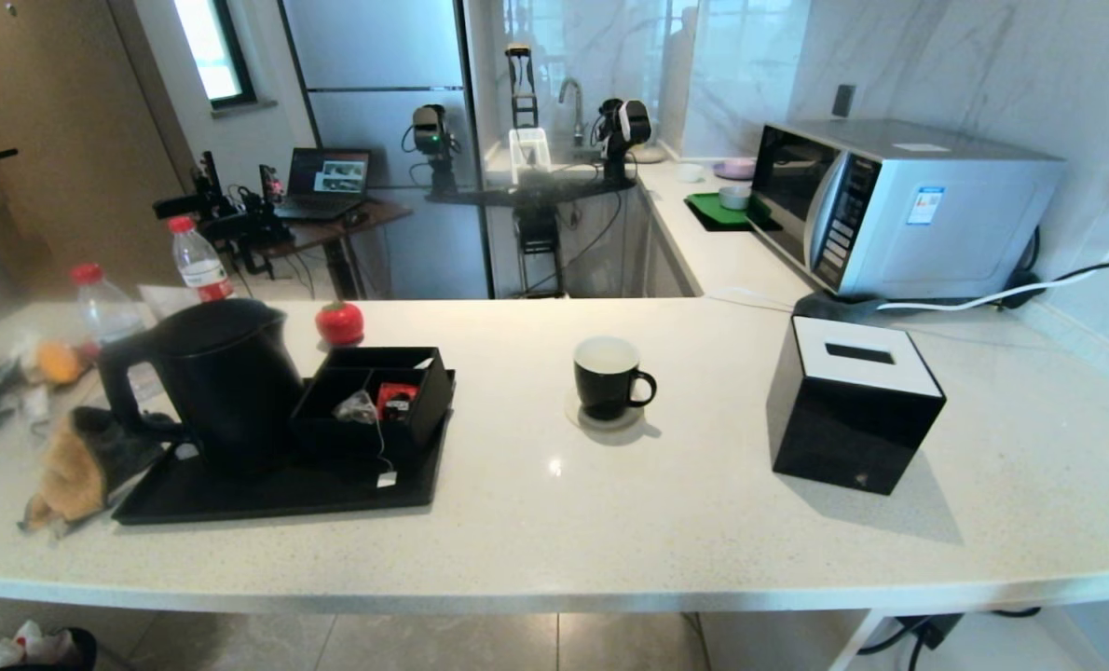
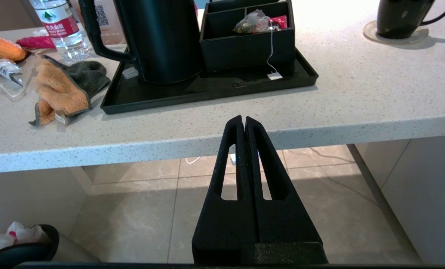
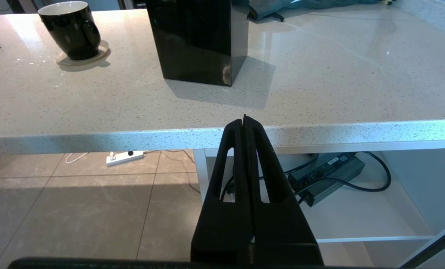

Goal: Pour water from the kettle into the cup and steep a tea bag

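The black kettle [image 1: 214, 373] stands on a black tray [image 1: 275, 489] at the counter's left, handle turned left. Beside it a black compartment box [image 1: 382, 391] holds the tea bag [image 1: 357, 407], whose string hangs over the front with the white tag [image 1: 386, 479] on the tray. The black cup [image 1: 608, 376] with white inside sits on a coaster at the counter's middle, handle to the right. Neither arm shows in the head view. My left gripper [image 2: 244, 118] is shut, below and in front of the counter edge, facing the tray. My right gripper [image 3: 244, 119] is shut, low before the counter edge.
A black tissue box [image 1: 851, 417] stands right of the cup. An orange and grey cloth [image 1: 79, 466], water bottles [image 1: 200, 261] and clutter lie left of the tray. A red tomato-shaped thing [image 1: 339, 322] sits behind the box. A microwave [image 1: 890, 200] stands at the back right.
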Motion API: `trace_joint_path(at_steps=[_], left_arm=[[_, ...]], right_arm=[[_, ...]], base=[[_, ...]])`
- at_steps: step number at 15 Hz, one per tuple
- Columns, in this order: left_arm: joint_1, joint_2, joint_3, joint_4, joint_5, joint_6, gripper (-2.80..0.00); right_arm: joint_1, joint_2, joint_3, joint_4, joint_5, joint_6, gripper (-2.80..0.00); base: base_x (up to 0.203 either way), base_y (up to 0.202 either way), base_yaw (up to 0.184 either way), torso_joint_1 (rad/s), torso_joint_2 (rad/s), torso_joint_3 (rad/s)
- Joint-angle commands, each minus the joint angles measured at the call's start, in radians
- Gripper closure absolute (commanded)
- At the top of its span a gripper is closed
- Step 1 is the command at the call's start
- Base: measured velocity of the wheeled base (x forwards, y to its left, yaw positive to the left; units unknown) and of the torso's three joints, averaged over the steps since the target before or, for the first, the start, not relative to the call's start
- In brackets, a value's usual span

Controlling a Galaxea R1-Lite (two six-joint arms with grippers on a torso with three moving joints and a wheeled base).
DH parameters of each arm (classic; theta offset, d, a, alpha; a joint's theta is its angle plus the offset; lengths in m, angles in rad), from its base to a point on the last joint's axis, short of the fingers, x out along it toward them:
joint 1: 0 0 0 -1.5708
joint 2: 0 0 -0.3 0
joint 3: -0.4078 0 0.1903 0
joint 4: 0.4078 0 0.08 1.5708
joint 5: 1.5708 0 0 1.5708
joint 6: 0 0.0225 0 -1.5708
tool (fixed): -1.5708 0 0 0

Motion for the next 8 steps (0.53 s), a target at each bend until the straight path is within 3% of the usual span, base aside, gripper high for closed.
trace_joint_path(at_steps=[1,8], left_arm=[[0.0,0.0,0.0,-0.001,-0.001,0.0,0.0],[0.0,0.0,0.0,-0.005,0.0,-0.016,0.0]], right_arm=[[0.0,0.001,0.0,-0.001,0.0,0.0,0.0],[0.0,0.001,0.0,-0.001,0.0,0.0,0.0]], base=[[0.0,0.0,0.0,0.0,0.0,0.0],[0.0,0.0,0.0,0.0,0.0,0.0]])
